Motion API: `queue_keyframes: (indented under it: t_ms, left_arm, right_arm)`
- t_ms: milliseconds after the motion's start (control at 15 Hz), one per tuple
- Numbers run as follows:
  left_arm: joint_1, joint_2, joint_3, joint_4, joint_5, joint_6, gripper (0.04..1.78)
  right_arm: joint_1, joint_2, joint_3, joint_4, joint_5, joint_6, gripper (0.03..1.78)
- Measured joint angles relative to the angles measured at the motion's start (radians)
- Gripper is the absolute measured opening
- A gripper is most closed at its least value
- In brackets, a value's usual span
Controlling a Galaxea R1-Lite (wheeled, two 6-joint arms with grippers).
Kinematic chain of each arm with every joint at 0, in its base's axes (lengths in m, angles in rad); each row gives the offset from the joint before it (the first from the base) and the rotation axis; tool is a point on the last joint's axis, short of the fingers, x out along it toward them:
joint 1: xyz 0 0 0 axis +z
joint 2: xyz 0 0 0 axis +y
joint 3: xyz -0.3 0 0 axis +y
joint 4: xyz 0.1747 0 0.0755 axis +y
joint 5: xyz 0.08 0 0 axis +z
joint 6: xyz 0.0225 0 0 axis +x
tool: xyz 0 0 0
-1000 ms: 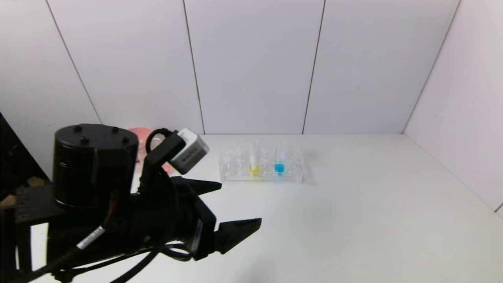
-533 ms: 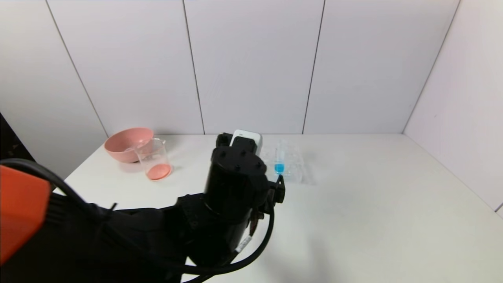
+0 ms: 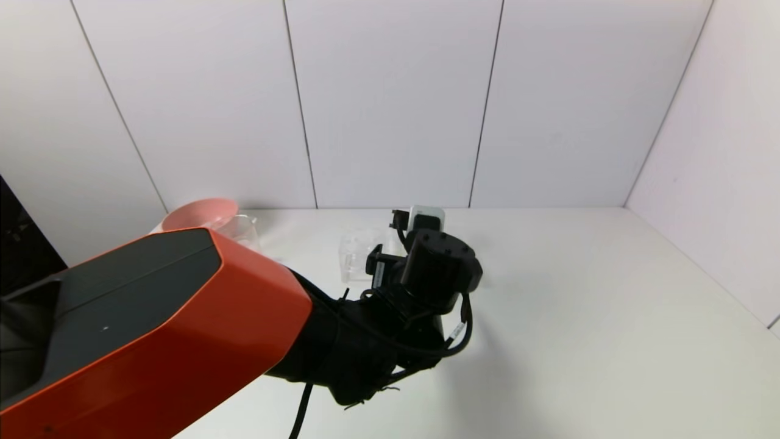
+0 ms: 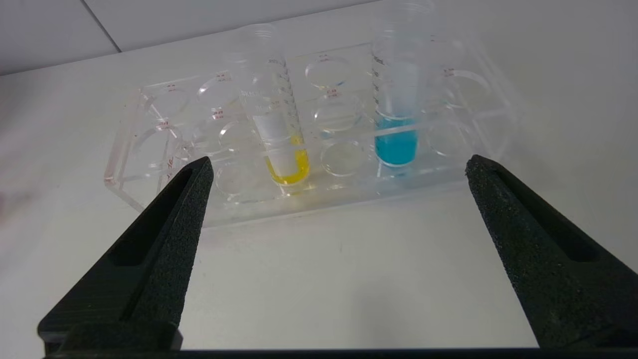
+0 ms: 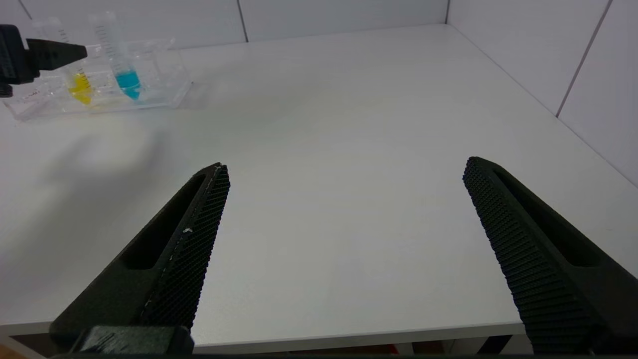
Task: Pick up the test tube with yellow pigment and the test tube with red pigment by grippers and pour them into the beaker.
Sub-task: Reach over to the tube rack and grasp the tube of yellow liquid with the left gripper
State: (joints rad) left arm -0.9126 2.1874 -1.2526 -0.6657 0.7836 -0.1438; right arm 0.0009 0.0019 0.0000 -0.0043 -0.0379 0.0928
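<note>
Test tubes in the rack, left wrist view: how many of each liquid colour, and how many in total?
Yellow-tipped test tube: 1
Blue-tipped test tube: 1
Red-tipped test tube: 0 in the clear rack
Total: 2 tubes, both upright, beyond the fingertips of the open left gripper.

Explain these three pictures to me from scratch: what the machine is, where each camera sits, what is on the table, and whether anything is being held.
This is a two-armed robot. One picture looks down from its head; the other two come from cameras on its wrists. The left gripper is open in front of a clear tube rack on the white table, holding nothing. In the rack stand the test tube with yellow pigment and a blue-tipped tube. The right gripper is also open and empty, low over bare table. Behind the orange arm, a pink bowl and the beaker peek out.
</note>
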Motion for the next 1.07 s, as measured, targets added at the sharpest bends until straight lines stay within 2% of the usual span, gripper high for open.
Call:
queue_keyframes:
  t_ms: [467,933,1067]
  left_arm:
    - [0.087,0.102,-0.127,-0.004,-0.048,0.0,1.76]
    - [0.098,0.138,-0.184,-0.055,-0.051,0.004,1.76]
    - [0.1,0.14,-0.184,-0.06,-0.052,0.004,1.69]
  right_arm:
    - [0.0,0.0,0.0,0.0,0.0,0.0,1.71]
    - [0.0,0.0,0.0,0.0,0.0,0.0,1.71]
    - [0.0,0.0,0.0,0.0,0.0,0.0,1.71]
